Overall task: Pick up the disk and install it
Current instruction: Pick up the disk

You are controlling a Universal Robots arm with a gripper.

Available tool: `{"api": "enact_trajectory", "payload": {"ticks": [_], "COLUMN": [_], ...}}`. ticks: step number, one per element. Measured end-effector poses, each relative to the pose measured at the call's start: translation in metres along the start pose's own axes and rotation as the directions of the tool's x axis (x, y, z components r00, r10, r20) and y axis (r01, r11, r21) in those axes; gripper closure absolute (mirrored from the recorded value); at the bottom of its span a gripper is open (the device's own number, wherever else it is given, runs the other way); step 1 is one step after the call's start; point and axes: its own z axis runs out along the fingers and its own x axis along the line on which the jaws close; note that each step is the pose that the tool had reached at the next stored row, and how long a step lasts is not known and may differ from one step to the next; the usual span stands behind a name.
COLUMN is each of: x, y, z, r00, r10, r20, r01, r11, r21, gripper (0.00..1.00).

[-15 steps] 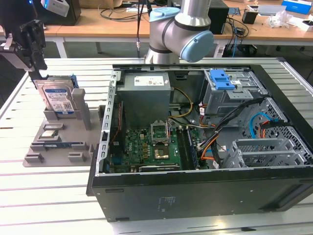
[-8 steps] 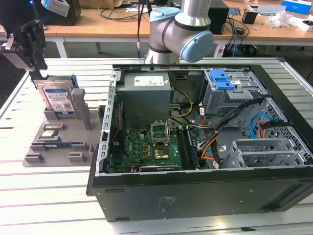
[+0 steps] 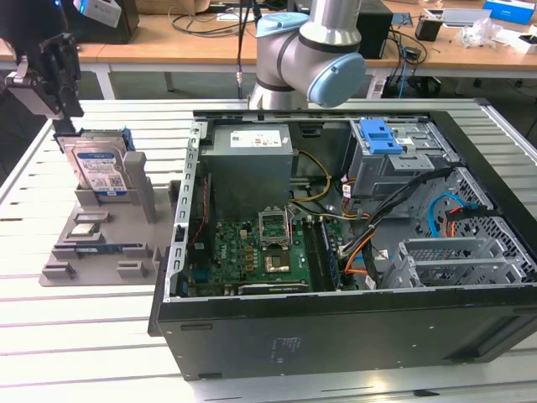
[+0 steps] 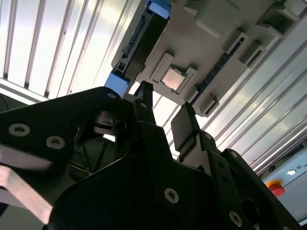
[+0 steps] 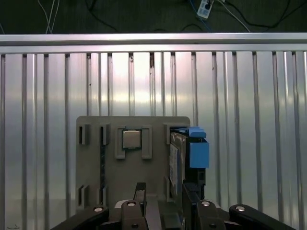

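Gripper (image 5: 164, 191) w/ jaws open, empty, close by disk (image 3: 99, 168) (blue-white label, text not legible) standing upright in grey tray (image 3: 126, 231) on slatted surface (image 3: 33, 336).

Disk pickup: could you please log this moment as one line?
gripper: open, above disk | disk: upright in grey holder, not gripped

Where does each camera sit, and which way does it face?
Exterior view: off the arm, facing the open computer case and the disk upright in its grey holder; arm and gripper show.
First wrist view: on the arm, looking down past the gripper onto disk and holder.
Second wrist view: on the arm, slanting past the open gripper at the holder.
All share disk, holder, gripper.
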Motion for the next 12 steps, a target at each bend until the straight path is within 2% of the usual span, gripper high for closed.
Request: {"api": "enact_trajectory", "payload": {"ticks": [7, 12], "x": [-0.01, -0.0159], "y": [0.0002, 0.0], "z": [0.0034, 0.0112], "r00": [1.0, 1.0], "r10": [0.0, 0.0], "r20": [-0.0001, 0.0002], "r01": [0.0, 0.0], "r11": [1.0, 1.0], "r21": [0.0, 0.0001], "gripper": [0.56, 0.56]}}
